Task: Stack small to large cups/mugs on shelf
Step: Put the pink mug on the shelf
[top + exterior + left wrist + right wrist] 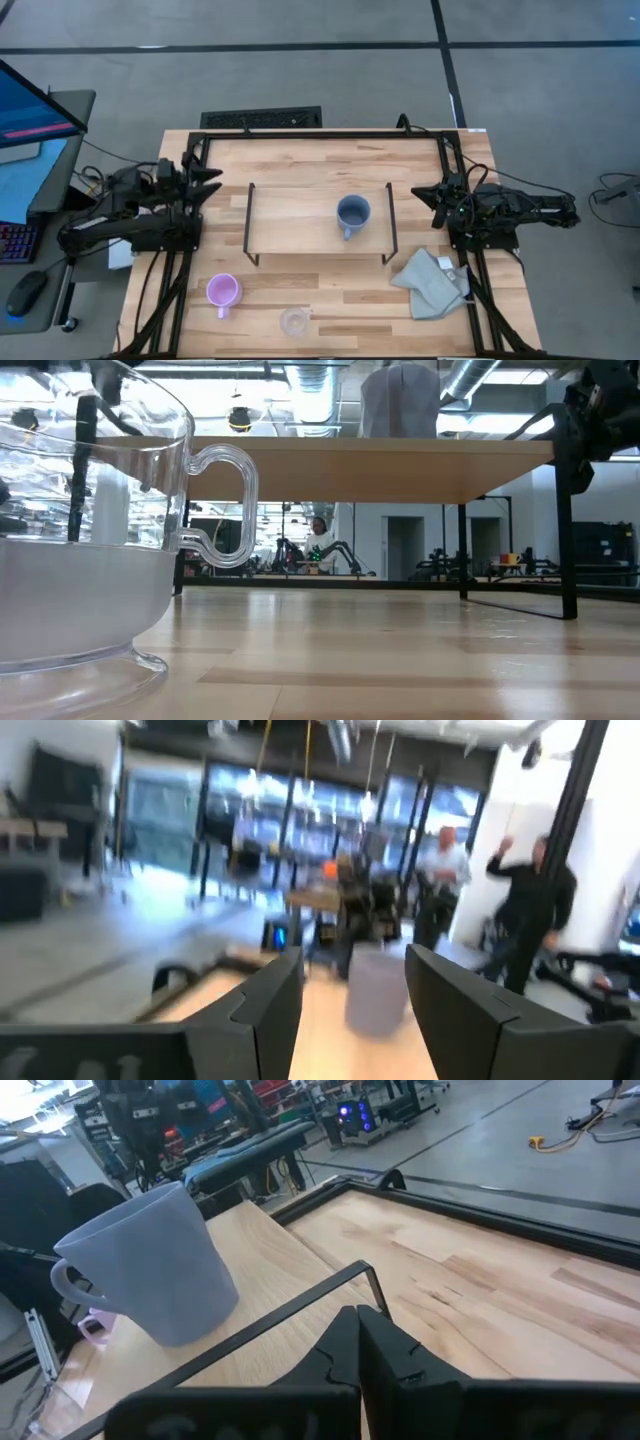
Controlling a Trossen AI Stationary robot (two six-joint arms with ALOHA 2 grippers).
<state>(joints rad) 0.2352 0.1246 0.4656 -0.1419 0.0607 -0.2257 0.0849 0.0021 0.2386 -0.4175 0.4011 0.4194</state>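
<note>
The blue-grey mug (352, 214) stands mouth up on the shelf's wooden top (290, 215), toward its right end. It also shows in the left wrist view (378, 988) and the right wrist view (150, 1265). The pink mug (222, 291) stands upright on the table in front of the shelf's left end. The clear glass cup (294, 321) stands near the table's front edge and looms large in the low view (90, 540). My left gripper (213, 181) hangs open at the table's left edge, touching nothing. My right gripper (418, 192) waits shut at the right edge.
A grey-green cloth (432, 282) lies crumpled at the table's near right. A black frame (320, 134) runs along the table's far edge and its sides. People (525, 905) stand in the room beyond the table. A monitor (30, 110) stands off the table's left side.
</note>
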